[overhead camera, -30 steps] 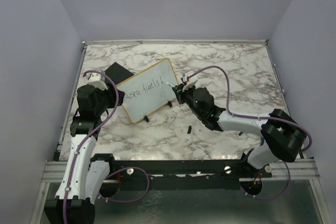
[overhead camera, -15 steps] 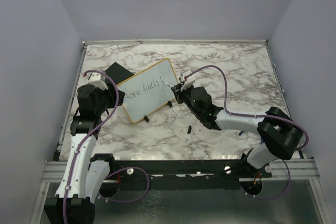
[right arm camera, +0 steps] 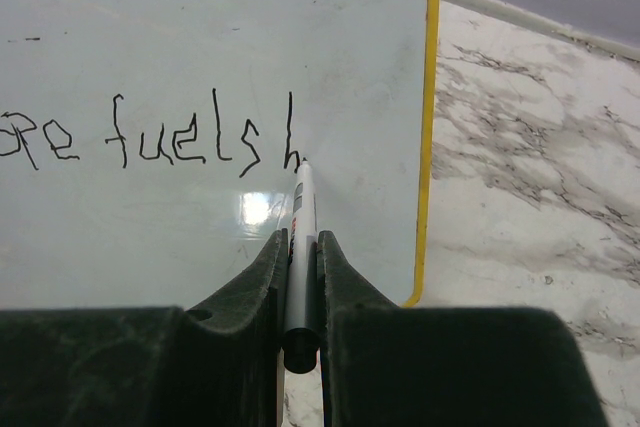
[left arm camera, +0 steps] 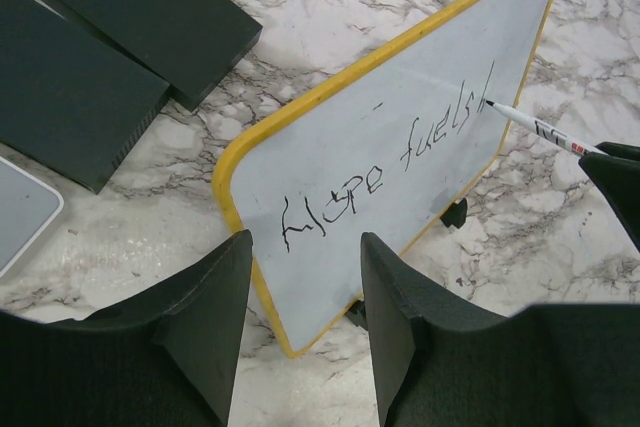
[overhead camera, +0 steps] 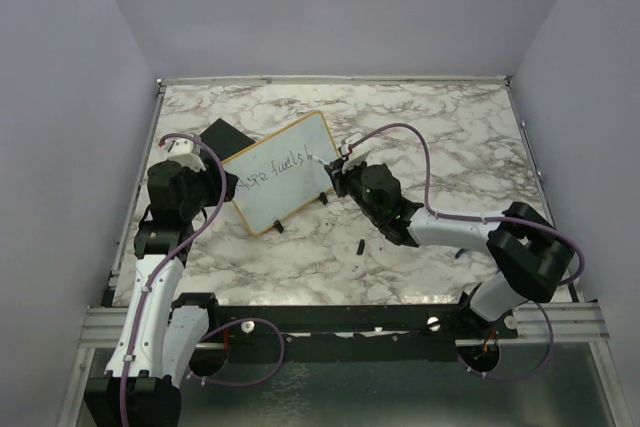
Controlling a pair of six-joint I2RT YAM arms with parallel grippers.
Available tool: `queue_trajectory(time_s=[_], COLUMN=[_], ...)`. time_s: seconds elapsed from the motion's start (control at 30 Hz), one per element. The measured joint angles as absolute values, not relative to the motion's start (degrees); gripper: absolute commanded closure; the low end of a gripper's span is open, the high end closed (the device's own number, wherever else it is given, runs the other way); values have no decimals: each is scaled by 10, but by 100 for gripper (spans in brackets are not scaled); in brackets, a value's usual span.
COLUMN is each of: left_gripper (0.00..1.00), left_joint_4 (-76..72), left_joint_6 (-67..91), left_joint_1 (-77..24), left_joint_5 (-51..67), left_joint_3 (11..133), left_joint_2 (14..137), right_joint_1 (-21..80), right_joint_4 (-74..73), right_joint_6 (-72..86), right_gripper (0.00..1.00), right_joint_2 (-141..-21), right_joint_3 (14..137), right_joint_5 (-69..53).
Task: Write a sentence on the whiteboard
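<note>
Writing step: right gripper (right arm camera: 300,237) jaws grasp the marker (right arm camera: 302,209), tip on the whiteboard (right arm camera: 428,97). Left gripper (left arm camera: 305,239) jaws flank its corner; clamping indeterminate. Next stroke requires light, steady contact.

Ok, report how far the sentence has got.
Done: the sentence reads "Hope fuels" on the whiteboard. In hand: the right hand, shut on the marker, has its tip on the board at an "h". To do: the rest of that word; little room before the yellow frame.

The small white rectangular whiteboard with a yellow frame (left arm camera: 420,97) bears one handwritten dark line (right arm camera: 150,147) that reads "Hope fuels h". The thin white marker pen (right arm camera: 301,227) carries small dark and red print, too small to read.
</note>
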State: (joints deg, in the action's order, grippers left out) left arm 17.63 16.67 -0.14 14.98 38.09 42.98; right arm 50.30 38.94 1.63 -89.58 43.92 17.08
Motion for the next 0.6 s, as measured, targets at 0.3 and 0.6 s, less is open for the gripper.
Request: queue_trajectory(time_s=[0.3, 0.6], left_gripper=[50, 50], left_joint_4=[176, 176], left_joint_6=[166, 167], left_joint_1=[-1, -1], left_joint_5=[150, 150], left_joint_3=[381, 381], left_joint_2=[430, 430], right_joint_1=[503, 503], right_joint_4=[392, 393], right_joint_6=[14, 14], right_gripper=[100, 99], right_joint_2=[-898, -898], right_joint_3=[440, 440], right_joint_5=[173, 184])
